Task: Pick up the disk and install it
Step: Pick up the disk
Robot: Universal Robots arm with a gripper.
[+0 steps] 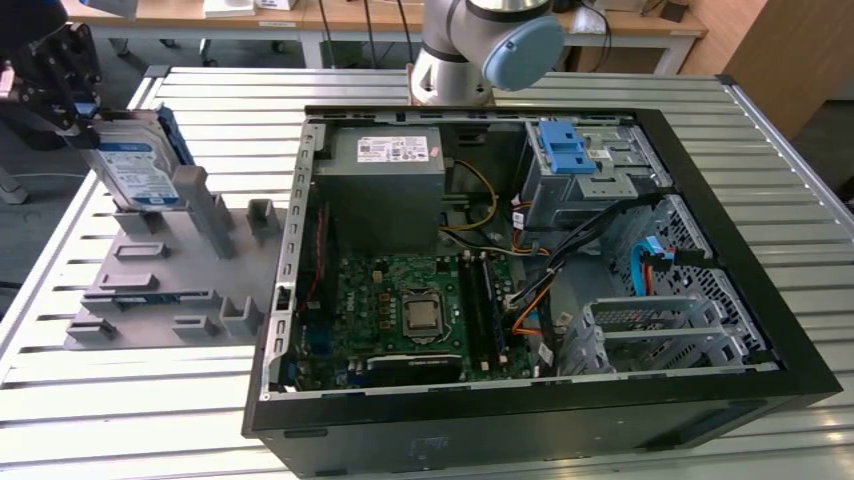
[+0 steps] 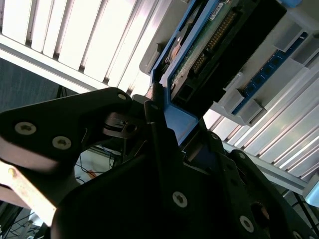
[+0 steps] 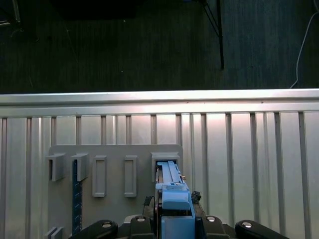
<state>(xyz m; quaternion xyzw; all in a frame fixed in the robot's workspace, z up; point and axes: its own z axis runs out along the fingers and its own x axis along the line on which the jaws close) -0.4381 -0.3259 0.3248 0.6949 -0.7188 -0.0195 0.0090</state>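
The disk (image 1: 134, 165), silver with a white-and-blue label and blue carrier rails, stands on edge over the far end of the grey holder plate (image 1: 174, 290) at the exterior view's left. My gripper (image 1: 83, 120) comes in from the upper left and is shut on the disk's top end. In the second wrist view the black fingers (image 2: 154, 124) clamp the blue rail, and the disk's (image 2: 209, 50) circuit-board side shows beyond them. In the first wrist view the blue carrier (image 3: 174, 204) sits between the fingers, over a slot of the holder plate (image 3: 114, 154). Whether the disk's lower edge still rests in the slot cannot be told.
An open black computer case (image 1: 747, 330) lies on the slatted metal table (image 1: 134, 420), to the exterior view's right of the holder. Inside it are a grey power-supply box (image 1: 387, 170), a motherboard (image 1: 414, 310) and a drive cage with a blue latch (image 1: 567, 155). The arm's base (image 1: 467, 50) stands behind the case.
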